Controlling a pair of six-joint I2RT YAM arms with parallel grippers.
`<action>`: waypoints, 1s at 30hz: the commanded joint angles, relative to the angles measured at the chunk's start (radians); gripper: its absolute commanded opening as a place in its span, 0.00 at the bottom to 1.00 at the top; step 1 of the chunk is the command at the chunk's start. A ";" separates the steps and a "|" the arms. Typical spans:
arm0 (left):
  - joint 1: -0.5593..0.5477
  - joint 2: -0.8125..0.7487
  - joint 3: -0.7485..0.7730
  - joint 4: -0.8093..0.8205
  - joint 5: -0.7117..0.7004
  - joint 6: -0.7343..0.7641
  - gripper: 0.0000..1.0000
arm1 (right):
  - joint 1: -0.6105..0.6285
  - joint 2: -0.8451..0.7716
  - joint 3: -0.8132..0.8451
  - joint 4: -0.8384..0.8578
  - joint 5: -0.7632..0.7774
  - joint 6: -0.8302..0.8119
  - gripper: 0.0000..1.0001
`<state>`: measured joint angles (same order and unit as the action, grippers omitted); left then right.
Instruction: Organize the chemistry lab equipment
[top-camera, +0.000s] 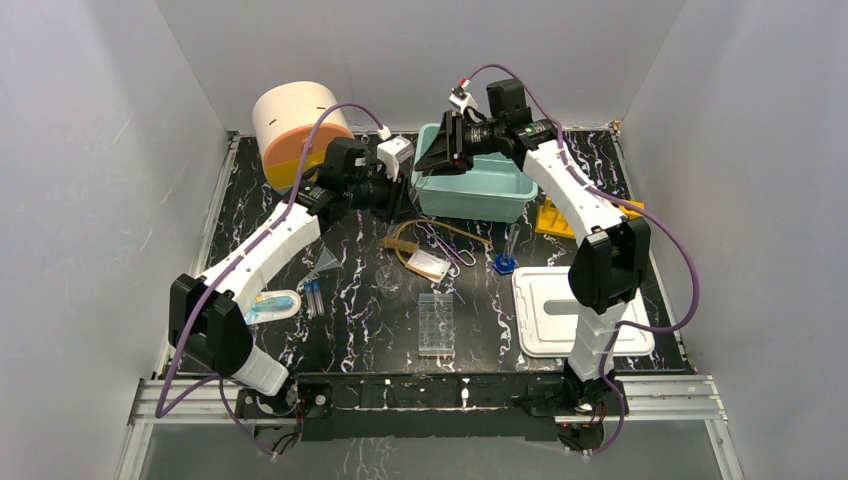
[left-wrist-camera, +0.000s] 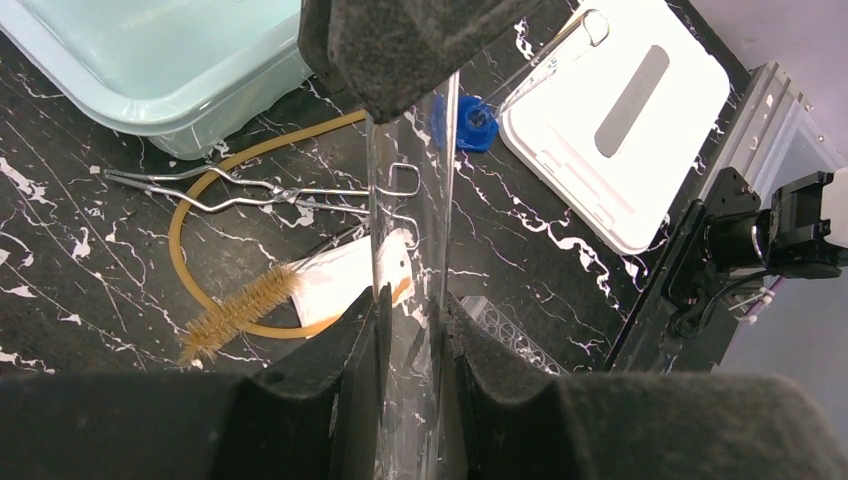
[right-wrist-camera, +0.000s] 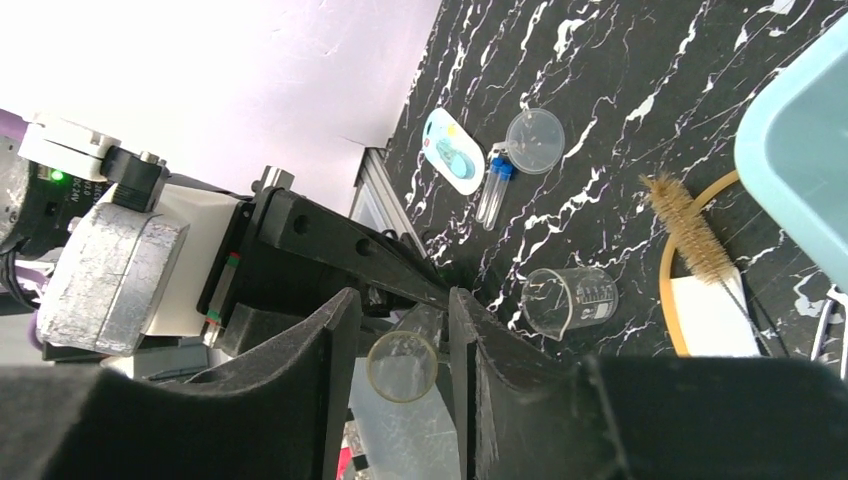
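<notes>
Walls hem the black marbled table on three sides. Above it the left pincer clamps a clear tube beside the teal bin; the right pincer straddles its mouth, grip unclear.

Left gripper: nearly closed, on the tube; right gripper: part open

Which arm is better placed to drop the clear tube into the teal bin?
Probably the right. Seen from above, the right fingers sit at the rim of the bin, with the open end of the tube between them. The left fingers clamp the tube farther out, over the table.
</notes>
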<state>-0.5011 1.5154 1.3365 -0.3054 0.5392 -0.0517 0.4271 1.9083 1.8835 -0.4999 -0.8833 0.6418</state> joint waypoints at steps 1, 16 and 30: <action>0.004 -0.002 0.037 -0.010 0.007 0.023 0.10 | 0.004 -0.012 0.003 0.023 -0.040 0.013 0.46; 0.004 0.011 0.034 0.009 -0.012 0.012 0.11 | 0.012 0.000 0.015 -0.015 -0.053 -0.018 0.26; 0.043 -0.026 0.095 0.018 -0.112 -0.141 0.93 | -0.100 0.084 0.329 -0.285 0.062 -0.165 0.23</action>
<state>-0.4889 1.5318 1.3804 -0.3141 0.4335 -0.1307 0.3977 1.9781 2.0731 -0.6884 -0.8463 0.5411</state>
